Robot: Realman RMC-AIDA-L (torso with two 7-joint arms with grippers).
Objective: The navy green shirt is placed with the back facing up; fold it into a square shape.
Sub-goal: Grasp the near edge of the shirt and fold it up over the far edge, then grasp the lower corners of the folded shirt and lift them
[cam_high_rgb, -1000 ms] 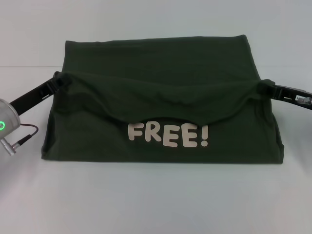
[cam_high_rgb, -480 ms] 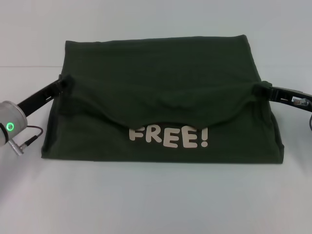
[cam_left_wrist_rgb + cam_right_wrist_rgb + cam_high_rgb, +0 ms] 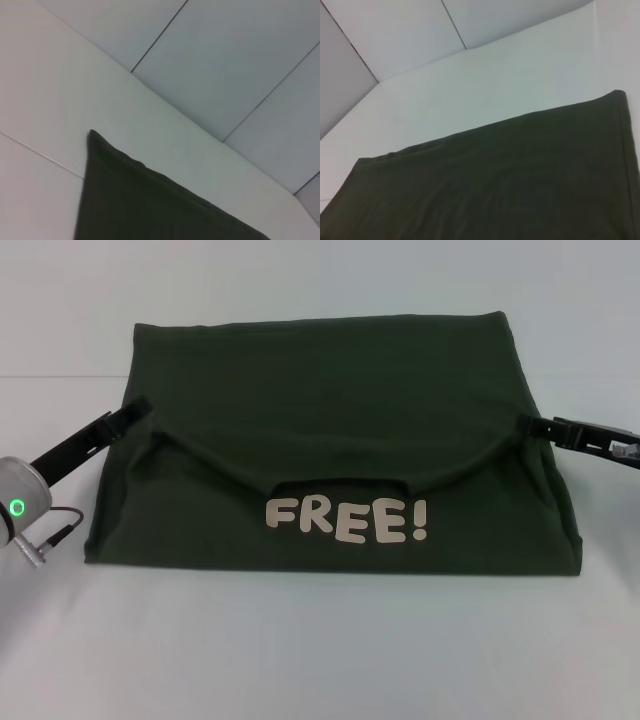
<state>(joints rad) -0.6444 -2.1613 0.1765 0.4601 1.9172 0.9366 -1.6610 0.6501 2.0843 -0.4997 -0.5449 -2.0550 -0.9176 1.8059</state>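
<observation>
The navy green shirt [image 3: 330, 380] lies flat on the white table, with its far part folded forward over the near part. The fold's edge sags toward the middle, just above a pale "FREE!" print [image 3: 347, 520]. My left gripper [image 3: 138, 410] rests at the shirt's left edge, by the corner of the folded layer, open and with no cloth bunched on it. My right gripper [image 3: 532, 423] sits at the right edge beside the other corner, also open. Each wrist view shows only shirt fabric [image 3: 150, 205] [image 3: 490, 180], table and wall panels.
White table [image 3: 320, 640] surrounds the shirt on every side. A wall of pale panels [image 3: 240, 60] rises behind the far edge. The left arm's silver wrist with a green light [image 3: 18, 506] and a cable sits at the near left.
The folded layer has come down and flattened. The bunches of cloth at both gripper tips are gone, and both grippers have let go of the corners, staying at the shirt's edges.
</observation>
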